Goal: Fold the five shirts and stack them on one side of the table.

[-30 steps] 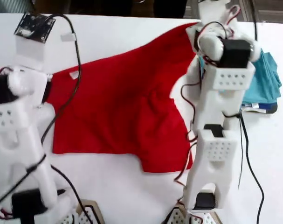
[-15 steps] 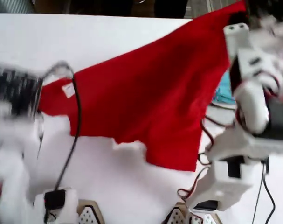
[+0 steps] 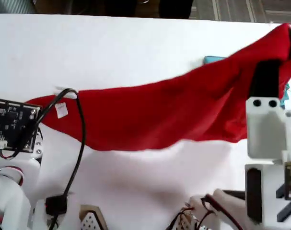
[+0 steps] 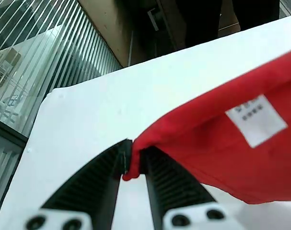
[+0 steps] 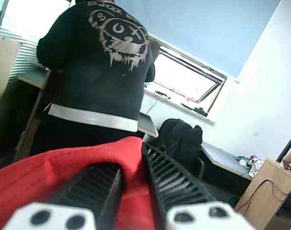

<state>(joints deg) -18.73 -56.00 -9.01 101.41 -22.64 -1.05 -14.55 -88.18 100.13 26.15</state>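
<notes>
The left gripper [image 4: 134, 160] and right gripper [image 5: 131, 162] each pinch a corner of the red fabric shirt [image 3: 150, 115] — stretched from middle left to upper right. I'd lower both ends evenly, taut.

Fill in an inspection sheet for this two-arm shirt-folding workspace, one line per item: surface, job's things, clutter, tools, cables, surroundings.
surface: white table, bare along its far left and middle.
job's things: red shirt stretched across the table from left to right, white label near its left end; teal garment at the right side, mostly hidden behind the red shirt.
clutter: nothing seen.
tools: left tool shut on a corner of the red shirt; right tool shut on another edge of it.
cables: black cable loops over the shirt's left end; red and black wires by the arm bases.
surroundings: blinds beyond the table; backpack in the room behind.
</notes>
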